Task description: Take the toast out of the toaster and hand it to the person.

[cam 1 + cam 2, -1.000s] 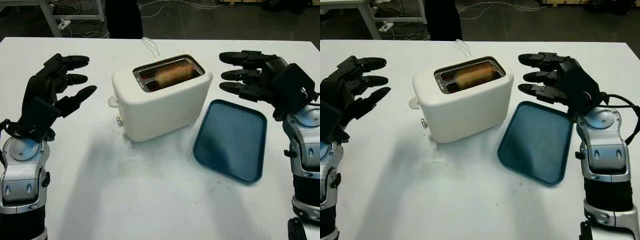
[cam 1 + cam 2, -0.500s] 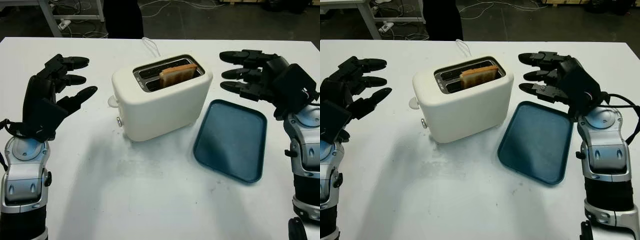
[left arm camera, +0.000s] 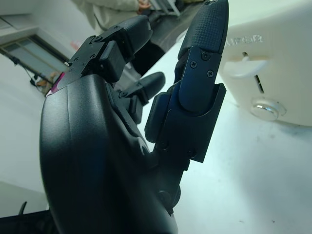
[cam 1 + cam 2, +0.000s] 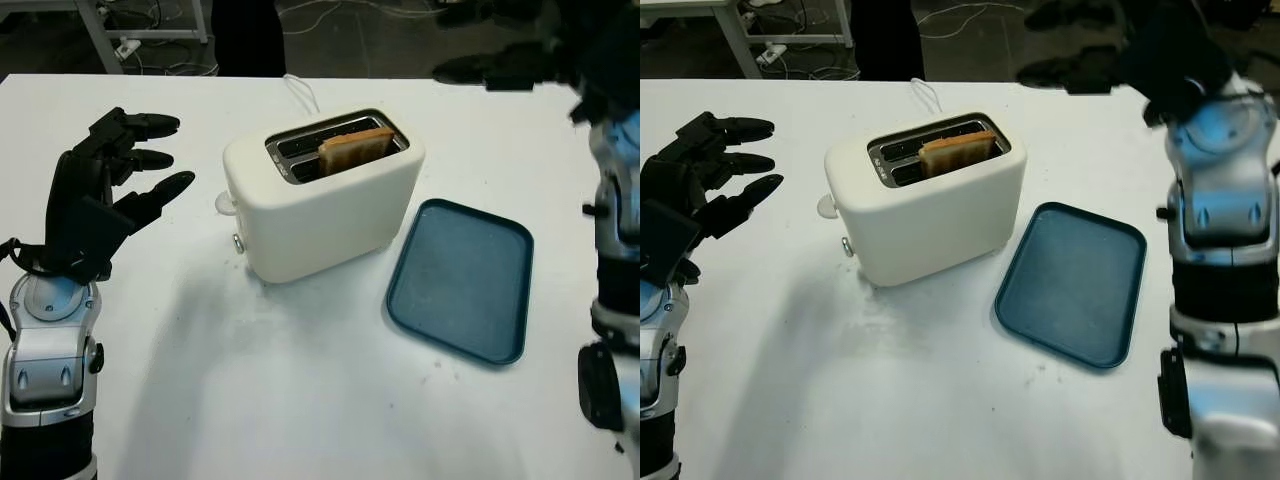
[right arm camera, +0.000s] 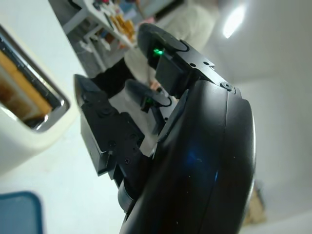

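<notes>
Right black three-finger hand, empty and uncurled high beyond the cream plastic toaster, should pinch the light, brittle browned toast slice gently across its raised top edge.

The toast stands in the toaster on the table, tray just right.

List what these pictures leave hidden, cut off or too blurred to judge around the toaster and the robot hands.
- Toast: lower part hidden inside the toaster slot, eye views.
- Right robot hand: motion-blurred at the eye views' top edge; finger posture unclear.
- Person: blurred behind the right robot hand, right wrist view.
- Left robot hand: open, left of toaster.
</notes>
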